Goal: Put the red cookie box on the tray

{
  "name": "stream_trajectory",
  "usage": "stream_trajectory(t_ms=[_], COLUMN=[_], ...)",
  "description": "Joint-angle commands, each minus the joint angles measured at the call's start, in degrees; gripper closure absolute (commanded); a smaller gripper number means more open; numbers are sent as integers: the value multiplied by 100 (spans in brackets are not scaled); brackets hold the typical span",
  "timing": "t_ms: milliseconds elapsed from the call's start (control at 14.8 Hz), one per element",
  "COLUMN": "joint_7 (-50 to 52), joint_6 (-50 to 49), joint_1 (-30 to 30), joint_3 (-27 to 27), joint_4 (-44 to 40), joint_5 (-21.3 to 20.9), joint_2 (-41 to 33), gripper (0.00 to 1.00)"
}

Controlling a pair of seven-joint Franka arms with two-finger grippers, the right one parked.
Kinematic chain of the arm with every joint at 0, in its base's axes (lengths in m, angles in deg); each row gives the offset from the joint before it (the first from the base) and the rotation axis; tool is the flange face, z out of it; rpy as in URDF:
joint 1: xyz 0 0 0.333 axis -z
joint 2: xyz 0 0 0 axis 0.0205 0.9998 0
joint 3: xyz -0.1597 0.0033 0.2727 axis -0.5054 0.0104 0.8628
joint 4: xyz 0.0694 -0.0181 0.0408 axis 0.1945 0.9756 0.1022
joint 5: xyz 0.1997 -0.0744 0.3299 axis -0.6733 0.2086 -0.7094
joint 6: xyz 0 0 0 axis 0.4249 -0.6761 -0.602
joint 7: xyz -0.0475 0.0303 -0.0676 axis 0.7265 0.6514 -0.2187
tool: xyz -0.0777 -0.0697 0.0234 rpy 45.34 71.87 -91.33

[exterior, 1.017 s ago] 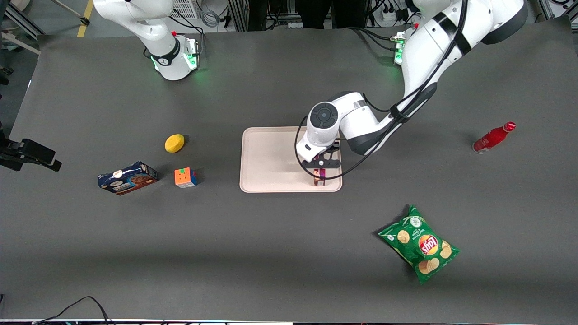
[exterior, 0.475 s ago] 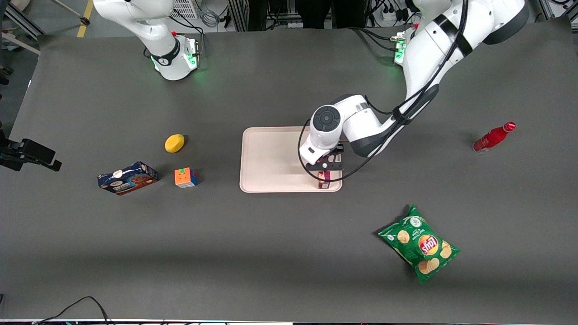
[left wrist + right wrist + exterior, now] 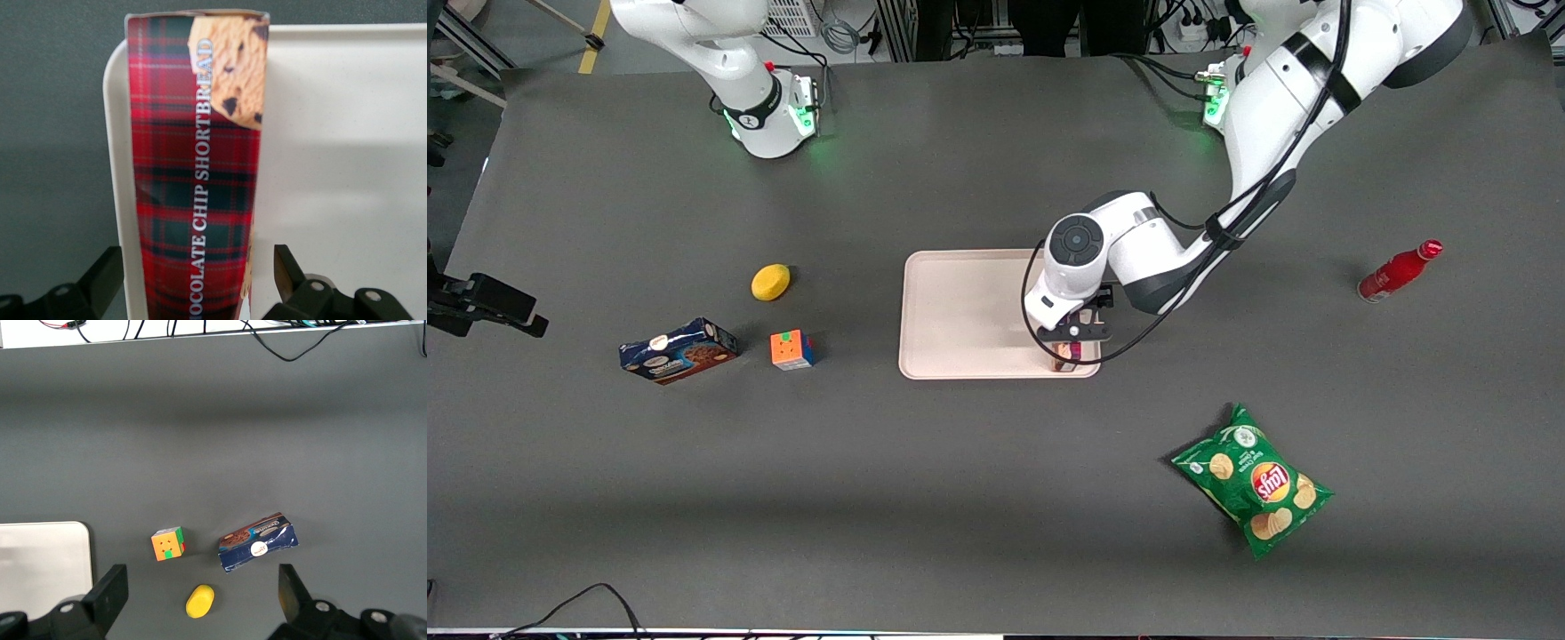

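Your gripper (image 3: 1072,340) hangs over the tray's (image 3: 960,311) corner nearest the front camera, toward the working arm's end. Its fingers (image 3: 288,273) are spread, with gaps between them and the red cookie box (image 3: 197,167), so the box is released. The box lies on the tray along its rim (image 3: 119,200), just inside that corner. Outward, you have a green chip bag (image 3: 1252,480) nearer the front camera and a red bottle (image 3: 1398,270) toward the working arm's end. A colour cube (image 3: 792,349), a blue cookie box (image 3: 679,350) and a yellow lemon-like thing (image 3: 770,282) sit toward the parked arm's end.
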Motion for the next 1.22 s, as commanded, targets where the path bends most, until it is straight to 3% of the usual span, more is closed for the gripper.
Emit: stream_trajectory(t_ms=[0, 339, 610, 678, 814, 1153], joint_7=[114, 79, -322, -743, -1840, -4276], joint_6=[49, -56, -318, -572, -1475, -3218], joint_1=[-16, -86, -252, -375, -447, -412], joint_3=[-20, -213, -213, -213, -13, 1471], joint_4=[28, -148, -148, -217, -603, -1088], joint_5=[-77, 230, 336, 536, 1404, 2443], joint_2=[-88, -500, -1272, -1475, -1984, -3398], gripper=[0, 0, 0, 0, 0, 0])
